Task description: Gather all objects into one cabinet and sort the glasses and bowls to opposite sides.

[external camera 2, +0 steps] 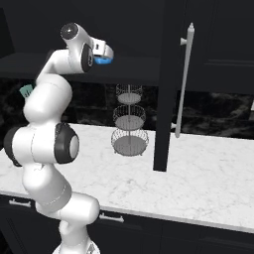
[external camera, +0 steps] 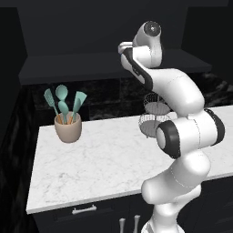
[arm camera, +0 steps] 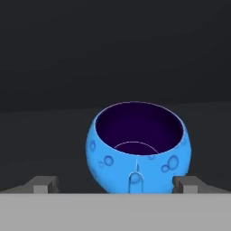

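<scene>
Hand view is showing the pincer (arm camera: 115, 184) standing wide apart, fingertips (arm camera: 44, 184) flanking a blue cup (arm camera: 137, 146) at twelve o'clock, gripping nothing. Cup is sitting upright on the cabinet shelf (external camera 2: 144, 62), seemingly placed there for sorting.

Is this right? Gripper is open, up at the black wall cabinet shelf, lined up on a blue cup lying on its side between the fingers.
Not quite: the blue cup stands upright, its dark purple mouth facing up, as the hand view shows. The rest holds: the gripper is open at the cabinet shelf, with the cup between its fingers.
</scene>
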Controlling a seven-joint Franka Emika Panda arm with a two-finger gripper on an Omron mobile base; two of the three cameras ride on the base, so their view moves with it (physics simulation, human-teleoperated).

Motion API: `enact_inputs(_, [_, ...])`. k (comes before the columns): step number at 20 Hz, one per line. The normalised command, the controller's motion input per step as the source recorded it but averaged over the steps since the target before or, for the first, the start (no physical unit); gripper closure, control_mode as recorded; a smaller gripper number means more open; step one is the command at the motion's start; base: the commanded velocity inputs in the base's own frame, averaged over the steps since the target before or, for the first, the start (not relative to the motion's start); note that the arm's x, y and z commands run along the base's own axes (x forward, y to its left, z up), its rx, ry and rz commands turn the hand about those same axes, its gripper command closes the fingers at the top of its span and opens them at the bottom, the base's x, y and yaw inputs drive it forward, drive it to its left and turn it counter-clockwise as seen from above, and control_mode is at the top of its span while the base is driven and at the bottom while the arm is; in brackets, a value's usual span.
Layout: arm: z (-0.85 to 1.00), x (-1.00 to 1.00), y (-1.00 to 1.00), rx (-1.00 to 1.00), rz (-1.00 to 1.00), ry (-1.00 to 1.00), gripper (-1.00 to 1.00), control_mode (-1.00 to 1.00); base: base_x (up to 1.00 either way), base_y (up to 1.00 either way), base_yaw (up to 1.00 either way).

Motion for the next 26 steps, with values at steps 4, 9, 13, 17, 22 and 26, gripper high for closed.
enact_inputs(4, [-0.03, 0.08, -0.2, 0.0, 0.0, 0.0, -1.0, -1.0, 0.0, 0.0, 0.0])
enact_inputs(9, [-0.01, 0.03, -0.15, 0.0, 0.0, 0.0, -1.0, -1.0, 0.0, 0.0, 0.0])
enact_inputs(13, [-0.05, 0.0, -0.01, 0.0, 0.0, 0.0, -1.0, -1.0, 0.0, 0.0, 0.0])
enact_inputs(17, [-0.14, 0.0, 0.0, 0.0, 0.0, 0.0, -1.0, -1.0, 0.0, 0.0, 0.0])
enact_inputs(22, [-0.05, 0.0, 0.0, 0.0, 0.0, 0.0, -1.0, -1.0, 0.0, 0.0, 0.0])
enact_inputs(26, [0.0, 0.0, 0.0, 0.0, 0.0, 0.0, -1.0, -1.0, 0.0, 0.0, 0.0])
